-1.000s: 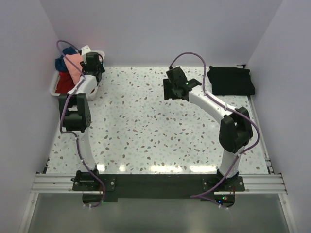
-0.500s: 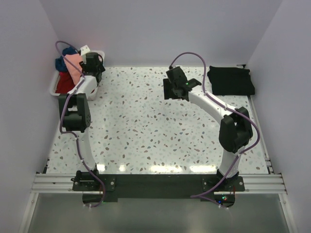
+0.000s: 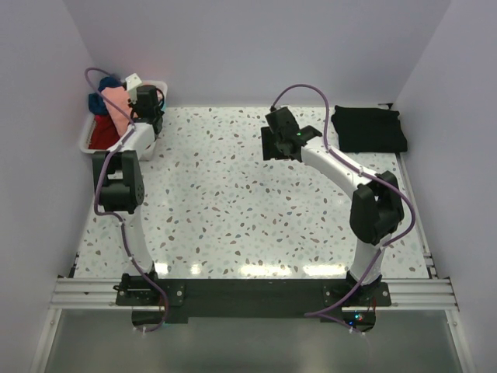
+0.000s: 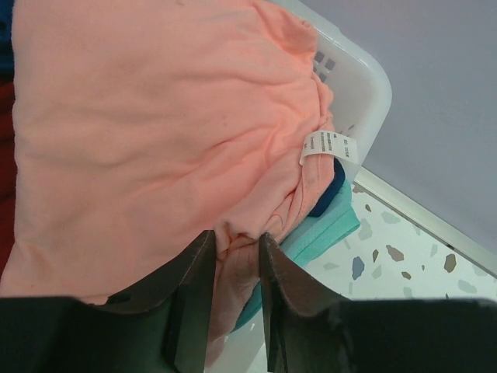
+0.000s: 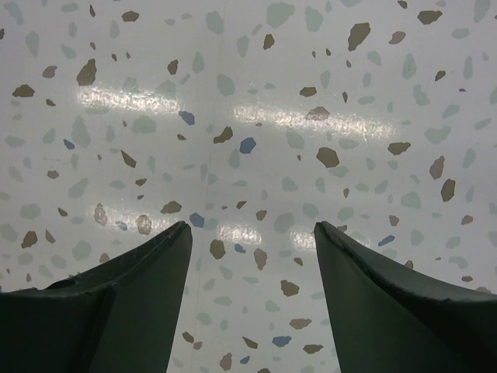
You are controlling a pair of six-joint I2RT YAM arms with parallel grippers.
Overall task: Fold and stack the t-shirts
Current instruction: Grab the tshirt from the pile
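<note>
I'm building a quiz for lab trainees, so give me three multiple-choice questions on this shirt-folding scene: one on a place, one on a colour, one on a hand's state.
1. Where does the black t-shirt lie? A) the table's far right corner B) its near left corner C) its middle
2. What colour is the t-shirt between the left hand's fingers? A) navy B) salmon-pink C) white
3. How is the right hand? A) shut on cloth B) shut, empty C) open, empty
Answers: A, the top view shows it folded there; B, the salmon-pink t-shirt is pinched in the left wrist view; C, its fingers stand apart with nothing between them.
</note>
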